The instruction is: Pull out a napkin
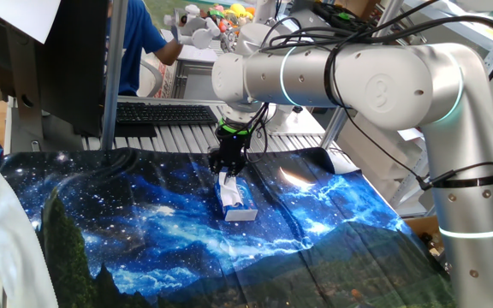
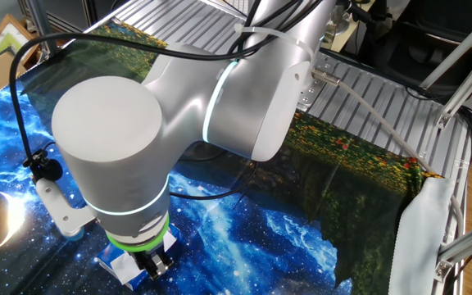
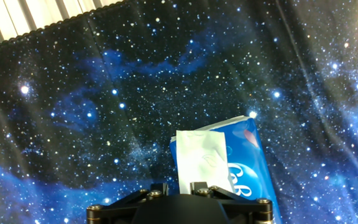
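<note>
One napkin (image 3: 202, 158) stood partly drawn out of the blue pack (image 3: 248, 163) on the worktop (image 1: 127, 222), its upper end between the open fingers (image 3: 199, 186). By my judgement the pull had not begun; next the gripper stayed low, with the sheet still in the pack.
</note>
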{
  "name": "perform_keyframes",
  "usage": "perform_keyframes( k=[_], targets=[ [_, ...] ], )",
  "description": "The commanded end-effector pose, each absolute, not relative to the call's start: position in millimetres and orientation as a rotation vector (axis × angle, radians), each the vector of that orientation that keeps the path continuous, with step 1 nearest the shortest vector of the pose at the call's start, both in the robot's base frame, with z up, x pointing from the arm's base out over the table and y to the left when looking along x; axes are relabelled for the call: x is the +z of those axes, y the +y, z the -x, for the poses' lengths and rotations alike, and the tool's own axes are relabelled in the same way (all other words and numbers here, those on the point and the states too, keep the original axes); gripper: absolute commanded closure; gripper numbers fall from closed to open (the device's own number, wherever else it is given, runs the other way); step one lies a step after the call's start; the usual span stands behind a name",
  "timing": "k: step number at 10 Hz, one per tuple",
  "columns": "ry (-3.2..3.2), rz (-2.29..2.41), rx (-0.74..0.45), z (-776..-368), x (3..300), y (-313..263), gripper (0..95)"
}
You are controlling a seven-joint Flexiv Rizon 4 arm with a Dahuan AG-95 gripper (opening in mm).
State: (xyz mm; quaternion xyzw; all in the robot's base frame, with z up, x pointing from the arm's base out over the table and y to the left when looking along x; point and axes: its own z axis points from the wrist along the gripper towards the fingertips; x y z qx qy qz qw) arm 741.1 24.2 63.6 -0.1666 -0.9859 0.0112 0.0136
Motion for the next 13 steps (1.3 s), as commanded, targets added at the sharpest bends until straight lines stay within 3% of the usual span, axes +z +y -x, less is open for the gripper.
perform_keyframes(
  k=[1,13],
  targets=[
    [-3.071,0.523,0.034,-740.9,63.8,24.2,76.0],
    [-3.067,0.565,0.030,-741.0,63.4,24.4,76.0]
  ],
)
